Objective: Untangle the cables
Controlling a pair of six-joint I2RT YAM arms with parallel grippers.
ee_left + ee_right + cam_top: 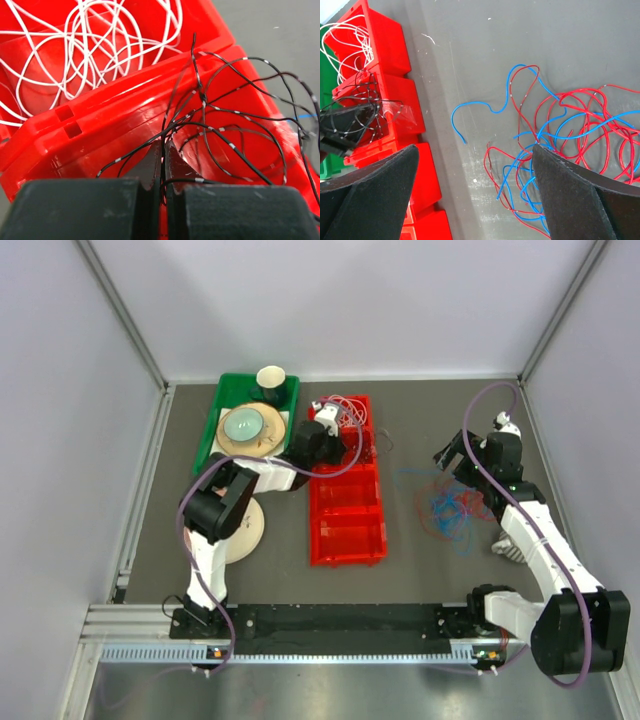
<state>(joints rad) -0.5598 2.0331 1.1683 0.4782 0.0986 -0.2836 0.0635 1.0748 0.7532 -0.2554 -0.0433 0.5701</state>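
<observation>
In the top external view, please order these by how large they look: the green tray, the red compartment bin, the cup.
1. red compartment bin
2. green tray, somewhat smaller
3. cup, clearly the smallest

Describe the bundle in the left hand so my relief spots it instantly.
Find the long red bin mid-table. At its second compartment from the far end, the left hand pinches black wires banded white; neighbouring wires are plain white.

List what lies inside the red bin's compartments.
The red bin's far compartment holds white cables; the next holds black cables, pinched by the shut left gripper. The two nearest show only bare floor. The gripper hides the floor beneath it.
</observation>
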